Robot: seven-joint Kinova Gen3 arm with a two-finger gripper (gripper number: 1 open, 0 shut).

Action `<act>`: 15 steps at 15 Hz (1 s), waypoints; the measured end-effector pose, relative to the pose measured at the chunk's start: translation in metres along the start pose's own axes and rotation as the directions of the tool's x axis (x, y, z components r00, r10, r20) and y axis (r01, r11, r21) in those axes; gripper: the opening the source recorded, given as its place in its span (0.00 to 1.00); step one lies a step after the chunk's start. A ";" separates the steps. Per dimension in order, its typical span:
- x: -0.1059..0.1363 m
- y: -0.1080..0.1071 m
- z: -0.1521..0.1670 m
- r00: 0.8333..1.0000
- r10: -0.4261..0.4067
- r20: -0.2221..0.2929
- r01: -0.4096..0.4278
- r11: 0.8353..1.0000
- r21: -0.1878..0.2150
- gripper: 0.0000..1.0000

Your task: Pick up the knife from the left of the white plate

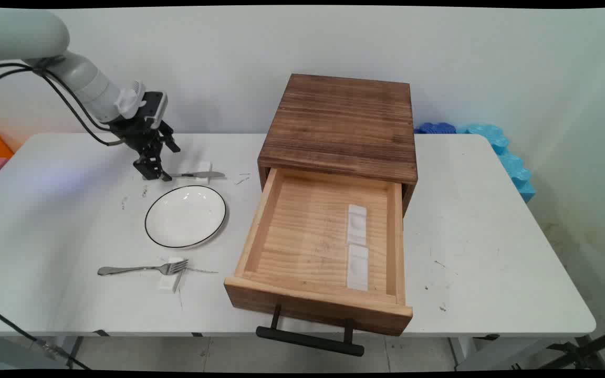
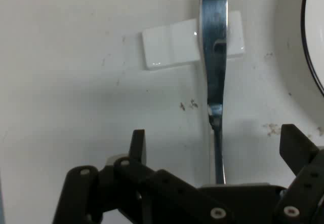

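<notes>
Two fingers [image 2: 137, 145] of the black gripper [image 2: 215, 148] stand spread wide in our hand view, one on each side of a butter knife's [image 2: 214, 57] handle, and we see neither finger touching it. From the main view we find the gripper [image 1: 154, 170] low over the white counter [image 1: 491, 236], at the handle end of the knife [image 1: 200, 175], which lies flat along the counter's far side. We see the knife's middle resting across a small white rest block [image 2: 172, 46], with the blade reaching past it toward the wooden drawer cabinet [image 1: 339, 126].

Just on the near side of the knife sits a round white plate [image 1: 186, 216] with a thin black rim; in the hand view we catch only its rim [image 2: 310, 57] at the right edge. Nearer to us, past the plate, a metal fork [image 1: 142, 269] lies flat with its tines over another small white block [image 1: 170, 281].

To the right of the plate we see the cabinet's drawer [image 1: 266, 231] pulled fully open toward the near edge, its black bar handle [image 1: 310, 340] hanging beyond the counter's front. Inside, two pale rectangular pads [image 1: 357, 247] lie end to end on the drawer floor, toward its right side. Beyond the counter's far right corner we see blue foam pieces [image 1: 507, 152] against the wall.
</notes>
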 end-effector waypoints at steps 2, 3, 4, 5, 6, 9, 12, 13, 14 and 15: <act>-0.002 -0.003 0.008 1.000 0.023 -0.005 -0.023 1.000 -0.006 1.00; -0.002 -0.004 0.012 0.999 0.033 -0.008 -0.033 0.999 -0.008 1.00; -0.002 -0.005 0.015 0.999 0.040 -0.012 -0.040 0.999 -0.010 1.00; -0.002 -0.007 0.019 0.999 0.048 -0.016 -0.048 0.999 -0.013 1.00; -0.002 -0.008 0.022 0.998 0.053 -0.019 -0.054 0.998 -0.014 1.00; -0.002 -0.011 0.029 0.998 0.062 -0.025 -0.063 0.998 -0.018 1.00; -0.002 -0.013 0.035 0.997 0.070 -0.032 -0.071 0.997 -0.020 1.00; -0.001 -0.014 0.037 0.997 0.073 -0.034 -0.074 0.997 -0.021 1.00; -0.001 -0.015 0.038 0.997 0.075 -0.035 -0.076 0.997 -0.021 1.00; -0.001 -0.015 0.038 0.996 0.076 -0.036 -0.077 0.997 -0.021 1.00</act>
